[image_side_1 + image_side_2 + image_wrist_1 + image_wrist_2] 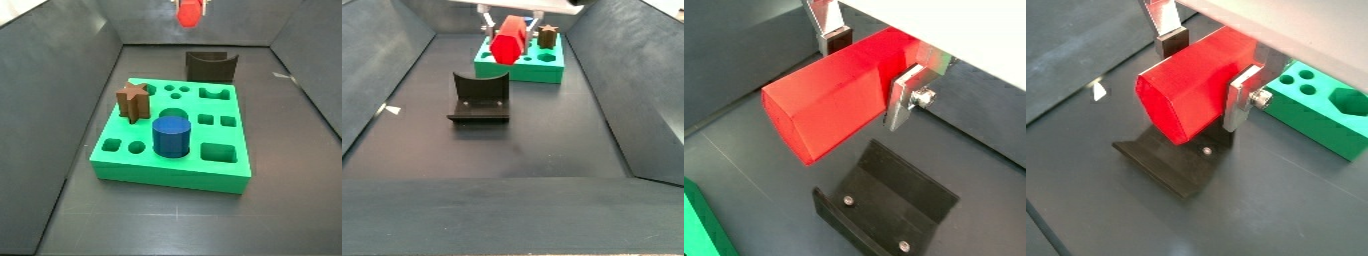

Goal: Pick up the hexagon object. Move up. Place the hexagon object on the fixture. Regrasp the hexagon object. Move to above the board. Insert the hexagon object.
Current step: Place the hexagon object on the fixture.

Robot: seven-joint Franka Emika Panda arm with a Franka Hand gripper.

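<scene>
Hexagon object (838,95): bright red prism, clamped between the silver fingers (905,95) of the gripper (1200,62), held up in the air, clear of the floor. Seen in both wrist views with one flat plate on each side of the red body, jaws closed on it, the long axis slanting out past the fingertips. In a side view, hanging high near the top edge of the frame (191,13), behind the fixture (211,66).

Judged as the stage after the lift: picked up, raised, not yet set down on the fixture. Directly below the piece in both wrist views, the dark L-shaped fixture (887,208) with its base plate and screws, empty, nothing resting in its notch. Next move, by this reading: lower toward the fixture's curved notch (480,93), line the prism up with the cradle, then release for the regrasp. Care needed with the tilt of the prism, so that it settles into the notch rather than rolling off the base plate.

Around: the green board (174,135) with its many cut-outs, just beside the fixture, nearer one side camera. On the board, a brown star-shaped block (131,100) near one edge and a blue cylinder (170,136) standing upright near the middle. Nothing between piece and fixture; descent path looks free. Board and its standing pieces matter only later, at insertion.
</scene>
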